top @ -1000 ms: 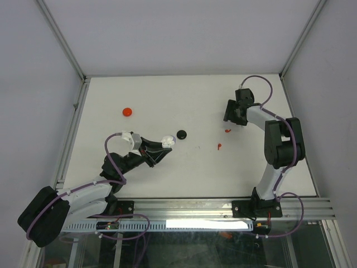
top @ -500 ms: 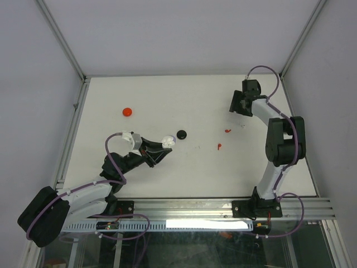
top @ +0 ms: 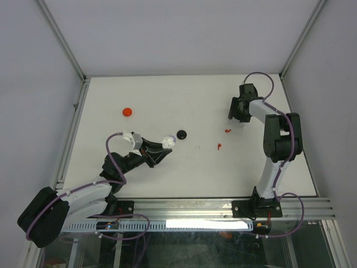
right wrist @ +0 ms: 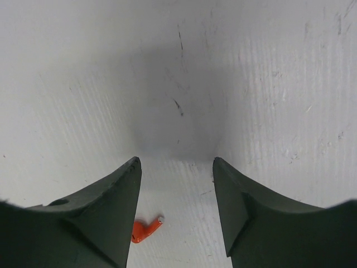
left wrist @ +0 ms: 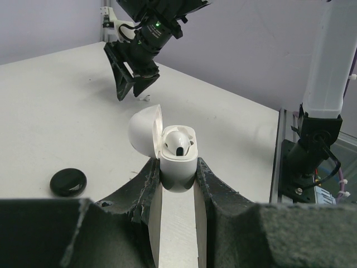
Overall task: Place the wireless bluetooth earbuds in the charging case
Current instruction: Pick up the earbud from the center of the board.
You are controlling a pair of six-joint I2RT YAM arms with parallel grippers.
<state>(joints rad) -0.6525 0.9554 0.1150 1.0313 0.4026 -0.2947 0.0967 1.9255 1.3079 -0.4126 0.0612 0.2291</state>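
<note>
We are finding left pincer (left wrist: 177, 174) clamping the charging case (left wrist: 177, 149); right pincer (right wrist: 175, 167), gaping empty, may flick the off-centre red earbud (right wrist: 146, 229).

Gloss wht plastic: charging case (left wrist: 177, 167); matt blk, grainy, rough-edged: left gripper fingers (left wrist: 142, 190); matt wht, lightly scuffed: table (right wrist: 268, 84); smooth plastic: red earbud (right wrist: 146, 230).

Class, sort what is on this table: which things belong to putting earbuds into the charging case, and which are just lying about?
Job in hand: white charging case, open, held by the left pincer; white earbud seated inside it; other white earbud, on the table; right pincer, open, near it.
Lying about: black disc; red disc; red earbuds.
</note>
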